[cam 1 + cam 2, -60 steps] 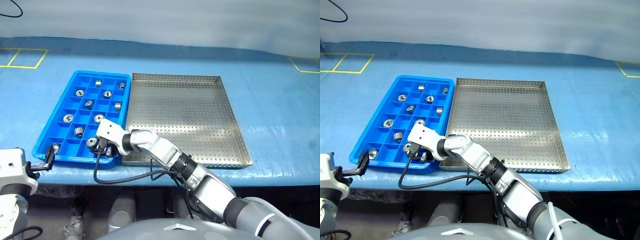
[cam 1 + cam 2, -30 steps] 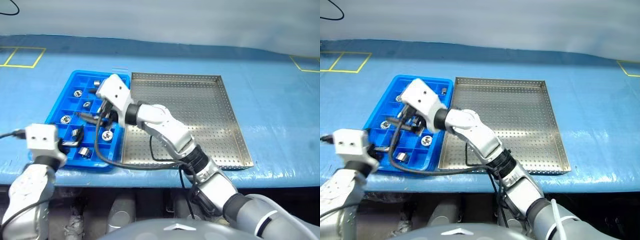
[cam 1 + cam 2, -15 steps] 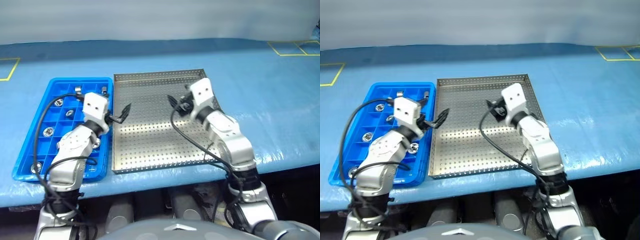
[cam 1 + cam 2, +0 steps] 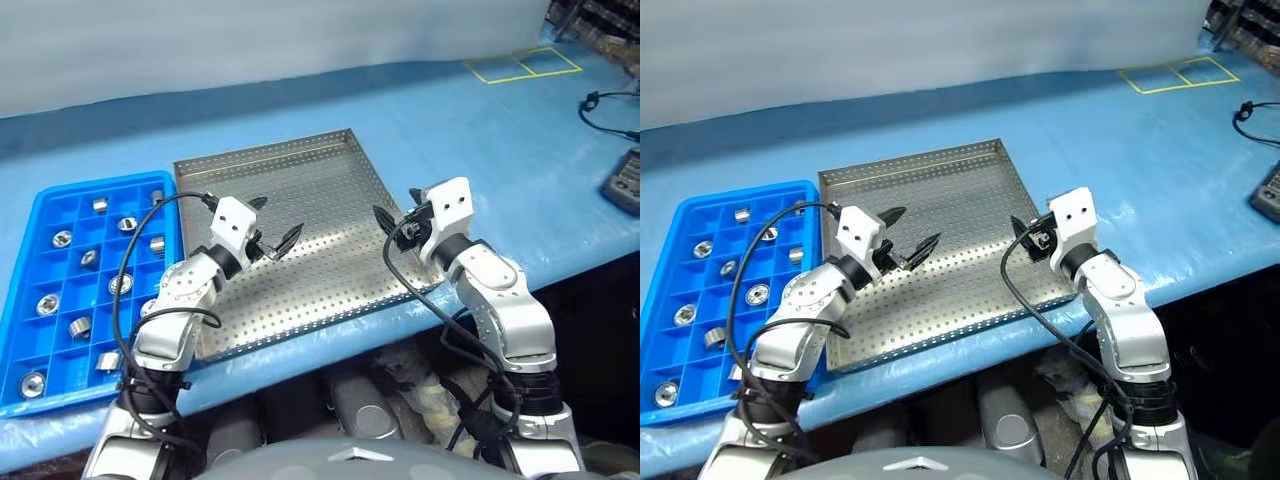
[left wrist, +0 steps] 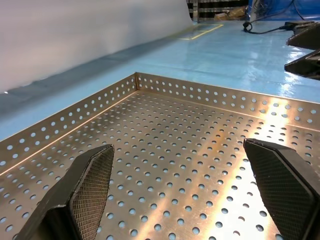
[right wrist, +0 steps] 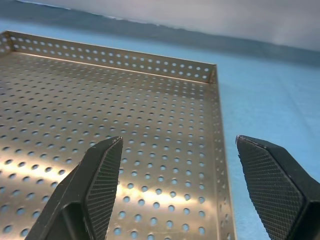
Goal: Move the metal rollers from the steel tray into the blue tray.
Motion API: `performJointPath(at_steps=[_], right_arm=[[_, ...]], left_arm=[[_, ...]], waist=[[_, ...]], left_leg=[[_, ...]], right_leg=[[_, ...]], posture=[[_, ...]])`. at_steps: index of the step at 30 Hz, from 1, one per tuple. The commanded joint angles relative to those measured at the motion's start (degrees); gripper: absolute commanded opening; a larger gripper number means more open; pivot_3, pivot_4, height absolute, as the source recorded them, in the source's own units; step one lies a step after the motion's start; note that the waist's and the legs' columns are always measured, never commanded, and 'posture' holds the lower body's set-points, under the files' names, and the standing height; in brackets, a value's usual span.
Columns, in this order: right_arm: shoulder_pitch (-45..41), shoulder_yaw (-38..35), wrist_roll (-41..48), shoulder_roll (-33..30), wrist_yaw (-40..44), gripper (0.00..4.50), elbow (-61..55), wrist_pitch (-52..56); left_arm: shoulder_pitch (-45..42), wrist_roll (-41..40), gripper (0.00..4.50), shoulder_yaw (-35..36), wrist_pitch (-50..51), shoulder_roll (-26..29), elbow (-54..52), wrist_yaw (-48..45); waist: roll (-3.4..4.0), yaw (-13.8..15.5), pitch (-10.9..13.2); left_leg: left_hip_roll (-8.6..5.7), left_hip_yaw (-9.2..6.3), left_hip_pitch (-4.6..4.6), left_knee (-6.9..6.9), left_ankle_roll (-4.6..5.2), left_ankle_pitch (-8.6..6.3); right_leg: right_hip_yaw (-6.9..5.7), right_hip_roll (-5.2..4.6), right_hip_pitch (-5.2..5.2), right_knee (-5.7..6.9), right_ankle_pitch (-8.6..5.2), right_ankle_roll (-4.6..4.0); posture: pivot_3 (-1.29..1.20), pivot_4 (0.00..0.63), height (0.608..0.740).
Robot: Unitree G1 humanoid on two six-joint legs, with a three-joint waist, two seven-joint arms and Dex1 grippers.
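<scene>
Since a moment ago both arms have swung rightward off the blue tray (image 4: 60, 345) and now hang over the steel tray (image 4: 330, 160), and the head camera has turned too, so both trays sit further left and at a slant. The left pincer (image 4: 272, 228) hovers above the middle of the steel tray, its black fingers (image 5: 89, 180) spread wide with nothing between them. The right pincer (image 4: 392, 222) hovers at that tray's right-hand rim, fingers likewise apart and empty; in the right wrist view one finger (image 6: 102, 182) hangs over the perforated floor and the other over the blue worktop (image 4: 480, 130) just outside the rim.

The steel tray's perforated floor looks bare wherever it shows, though the arms cover part of its near half, so that part cannot be checked. The metal rollers (image 4: 120, 285) lie in the blue tray, one to a compartment: about ten can be counted, scattered over the grid. The left forearm and its black cable cross the tray's right-hand column and hide some cells there, and the tray's left side runs up against the picture's edge in the left eye view.

At the right border of the head views a dark flat device (image 4: 625, 180) and a black cable (image 4: 605, 100) are cut off by the frame and hard to identify. Yellow tape squares (image 4: 525, 65) mark the far right of the worktop.
</scene>
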Motion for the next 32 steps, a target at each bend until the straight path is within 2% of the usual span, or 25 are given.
performJointPath(at_steps=[1,6,10,24,29,32], right_arm=[[0.22,1.85,2.34,-1.56,4.22,3.82,-2.39,-1.24],[-0.43,2.59,2.72,-2.10,5.62,3.82,0.78,-2.01],[-1.46,2.86,2.51,-2.76,6.78,3.82,3.72,-3.31],[-4.09,5.13,1.50,-1.56,6.61,3.82,8.18,-5.98],[-4.38,4.27,0.62,-0.27,3.85,3.82,8.72,-7.64],[-5.81,2.03,-2.16,2.96,-3.41,3.82,11.95,-11.40]], left_arm=[[0.99,0.91,4.50,1.85,-3.23,-0.17,-3.23,1.90],[4.72,1.77,4.50,4.00,-7.46,-1.21,-6.35,5.16],[6.64,1.78,4.50,4.98,-8.47,-1.35,-8.12,5.84],[9.18,1.57,4.50,5.68,-5.70,-1.38,-10.58,7.37],[9.03,2.27,4.50,5.66,-5.27,-1.34,-10.31,8.44],[9.21,3.06,4.50,5.91,-5.57,-1.35,-10.07,9.66]], waist=[[0.00,-0.25,0.00],[0.00,0.05,0.00],[0.00,1.55,0.00],[-0.01,6.30,0.00],[-0.01,7.44,-0.01],[-0.01,7.65,-0.01]], left_leg=[[0.01,-0.01,-0.01,0.00,0.00,0.00],[-0.01,0.02,0.01,0.00,0.00,0.00],[-0.02,0.07,0.00,0.00,0.01,0.00],[-0.04,0.24,0.03,0.05,0.04,-0.02],[-0.04,0.31,0.03,0.09,0.08,-0.04],[-0.03,0.36,0.03,0.12,0.08,-0.04]], right_leg=[[0.01,0.02,-0.01,0.00,0.00,0.00],[0.09,-0.01,-0.01,-0.02,0.02,0.03],[0.15,-0.07,-0.03,-0.04,0.05,0.08],[0.22,-0.05,-0.07,-0.03,0.10,0.12],[0.25,-0.05,-0.07,-0.03,0.12,0.13],[0.28,-0.04,-0.08,-0.02,0.16,0.10]], posture=[[-0.30,0.150,0.740],[-0.25,0.150,0.740],[-0.22,0.150,0.740],[-0.17,0.150,0.740],[-0.16,0.150,0.740],[-0.17,0.150,0.740]])
